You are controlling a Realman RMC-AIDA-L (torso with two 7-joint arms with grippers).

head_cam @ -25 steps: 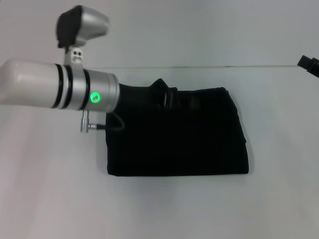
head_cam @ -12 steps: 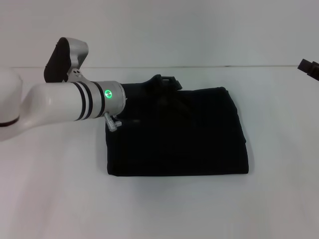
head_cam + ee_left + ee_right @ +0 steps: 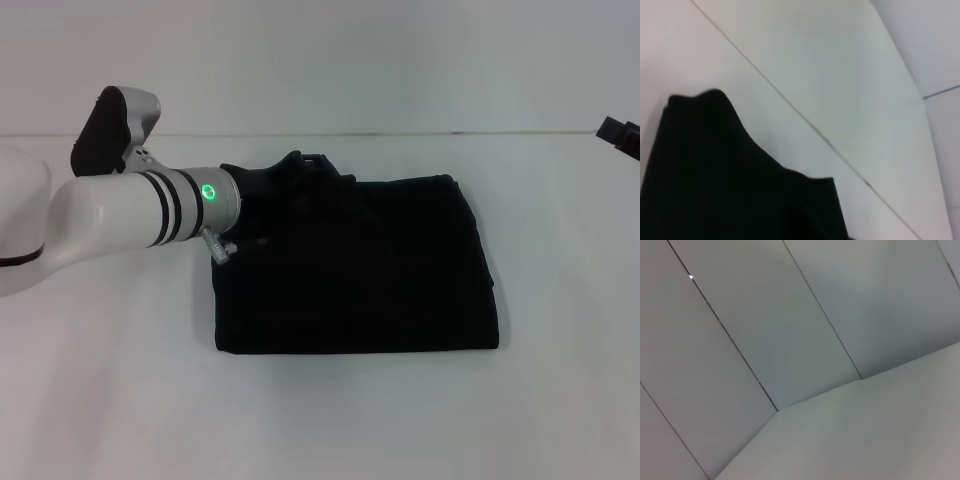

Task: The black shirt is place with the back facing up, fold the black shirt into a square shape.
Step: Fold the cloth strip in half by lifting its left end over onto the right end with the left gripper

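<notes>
- The black shirt (image 3: 360, 270) lies folded into a near-square block at the centre of the table (image 3: 320, 420).
- The left gripper (image 3: 300, 170) sits at the shirt's far-left corner; it is part open and any hold on fabric cannot be determined.
- Risk: any fabric snagged there would drag the fold open on withdrawal.
- The right gripper (image 3: 620, 133) is parked at the far right.

The left arm (image 3: 110, 215) reaches in from the table's left edge toward its far middle, forearm nearly level, a green light glowing on the wrist; the left gripper (image 3: 300, 172) points away; the right gripper (image 3: 620, 133) sits parked at the table's far right edge.
</notes>
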